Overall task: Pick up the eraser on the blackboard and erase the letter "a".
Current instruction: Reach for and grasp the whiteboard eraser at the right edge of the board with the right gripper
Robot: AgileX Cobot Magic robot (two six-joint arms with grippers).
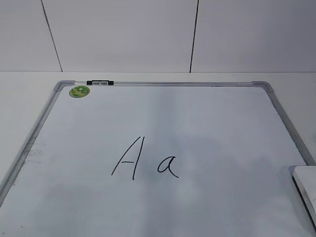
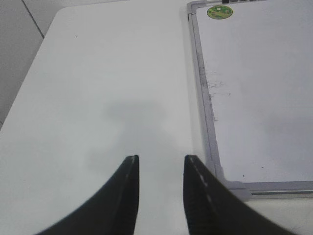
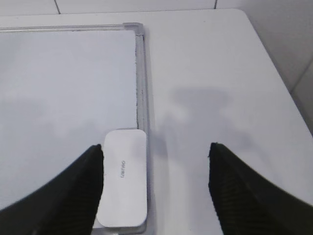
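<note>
The blackboard [image 1: 197,128] is a white board in a grey frame lying flat on the table. A small handwritten letter "a" [image 1: 168,166] sits near its middle, right of a taller capital "A" [image 1: 129,158]. The white eraser [image 3: 123,178] lies on the board's right edge, and its corner shows in the exterior view [image 1: 306,182]. My right gripper [image 3: 155,149] hovers open above it, the left finger beside the eraser, the right finger over bare table. My left gripper [image 2: 160,159] stands open over the table, left of the board's frame [image 2: 208,122], holding nothing.
A green round sticker [image 1: 79,91] and a black clip [image 1: 99,82] sit at the board's far left corner. The white table [image 2: 98,88] extends to the left of the board and to the right [image 3: 215,73]. A tiled wall [image 1: 148,34] rises behind.
</note>
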